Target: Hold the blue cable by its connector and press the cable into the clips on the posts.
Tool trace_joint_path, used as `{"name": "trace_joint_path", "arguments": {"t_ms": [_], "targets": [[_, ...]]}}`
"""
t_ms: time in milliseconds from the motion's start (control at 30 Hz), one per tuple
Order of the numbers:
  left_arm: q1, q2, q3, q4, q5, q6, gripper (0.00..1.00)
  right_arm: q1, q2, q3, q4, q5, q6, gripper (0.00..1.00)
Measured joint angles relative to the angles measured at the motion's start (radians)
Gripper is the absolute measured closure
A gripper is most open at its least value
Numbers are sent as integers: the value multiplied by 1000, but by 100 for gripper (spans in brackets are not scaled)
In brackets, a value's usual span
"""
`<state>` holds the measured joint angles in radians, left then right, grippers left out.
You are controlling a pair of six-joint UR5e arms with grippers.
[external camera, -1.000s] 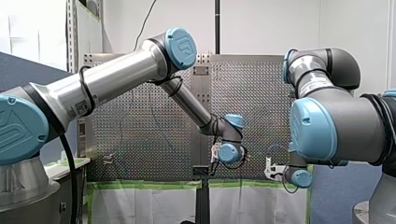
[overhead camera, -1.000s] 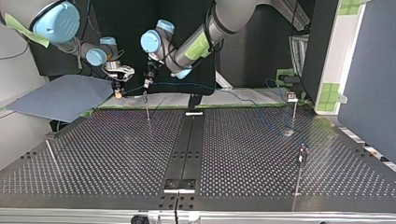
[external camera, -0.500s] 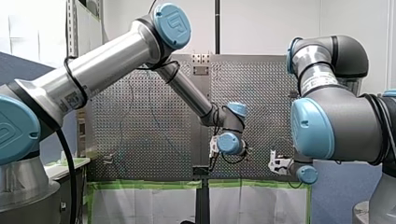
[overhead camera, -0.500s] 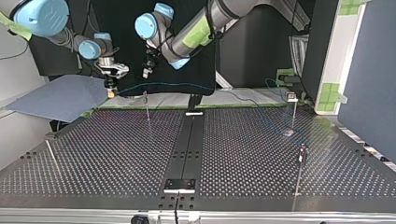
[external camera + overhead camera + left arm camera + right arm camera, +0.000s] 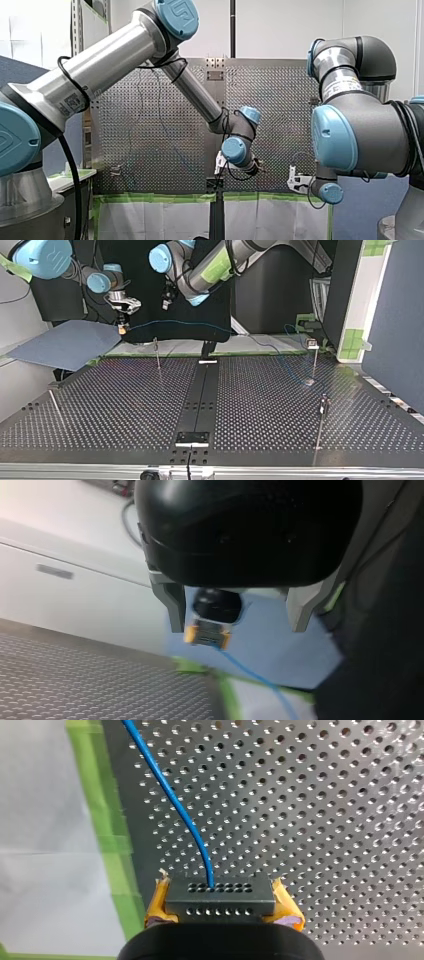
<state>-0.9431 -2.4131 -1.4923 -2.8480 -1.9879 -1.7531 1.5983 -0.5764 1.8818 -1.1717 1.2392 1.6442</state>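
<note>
So far my right gripper [image 5: 221,907] clamps the connector [image 5: 220,892], my left gripper [image 5: 237,625] gapes empty, and the blue cable [image 5: 180,322] hangs above the nearest post [image 5: 158,355], not yet clipped.

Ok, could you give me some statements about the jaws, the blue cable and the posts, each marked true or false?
1. My right jaws are shut on the connector. True.
2. My left jaws grip the blue cable. False: they stand open, holding nothing.
3. The cable sits in the clip of the post nearest the connector. False: in the top view it runs above that post, apart from it.
4. Green tape borders the perforated table. True.
</note>
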Motion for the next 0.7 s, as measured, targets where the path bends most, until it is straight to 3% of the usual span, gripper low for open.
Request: {"name": "trace_joint_path", "arguments": {"t_ms": [267,700], "targets": [[-3,0,-59,-79,71,-32,0,-1,0,28,-43,0,29,100],[41,-2,32,-185,177,-111,0,9,1,28,-65,-7,34,100]]}}
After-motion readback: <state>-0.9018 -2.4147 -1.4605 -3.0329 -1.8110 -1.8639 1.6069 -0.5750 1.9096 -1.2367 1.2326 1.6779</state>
